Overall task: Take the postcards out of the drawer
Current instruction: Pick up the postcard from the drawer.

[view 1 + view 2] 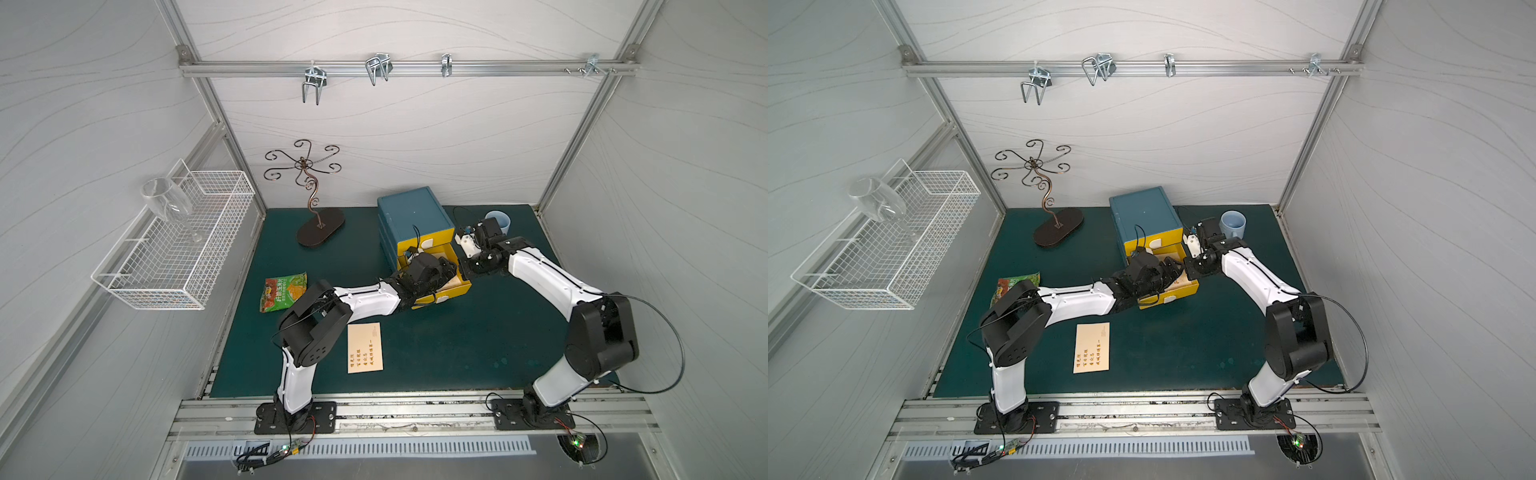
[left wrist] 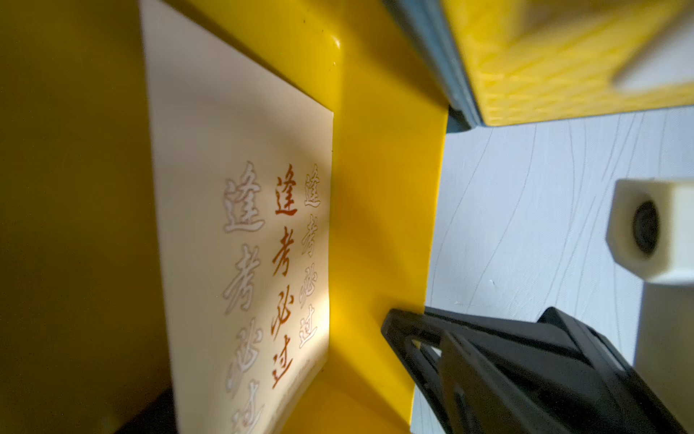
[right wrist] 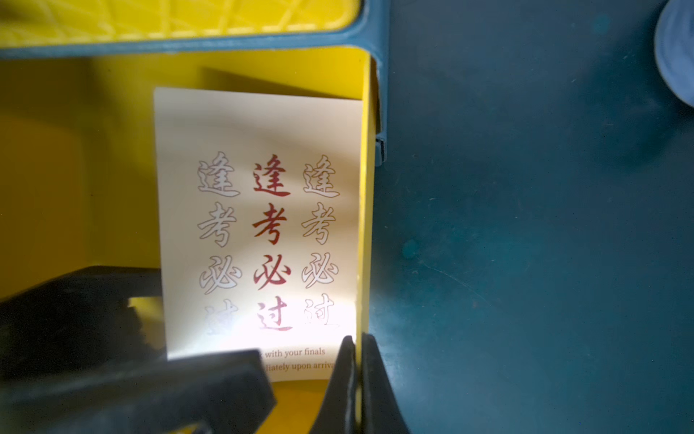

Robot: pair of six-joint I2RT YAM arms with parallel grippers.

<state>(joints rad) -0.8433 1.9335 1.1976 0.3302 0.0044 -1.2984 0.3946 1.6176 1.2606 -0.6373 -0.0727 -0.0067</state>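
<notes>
Green mat [image 1: 457, 353] inside white-panelled, aluminium-framed booth [image 1: 395, 124]; one postcard [image 1: 365, 348] on it

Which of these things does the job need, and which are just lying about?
Part of the job: yellow drawer, postcard inside it, postcard on the mat.
Lying about: snack packet, blue cup, wire basket, wine glass, metal stand.

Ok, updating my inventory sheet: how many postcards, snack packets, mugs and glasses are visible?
Postcards: 2, one on the mat, one in the open drawer
Snack packets: 1
Mugs: 1
Glasses: 1
Total: 5
</notes>
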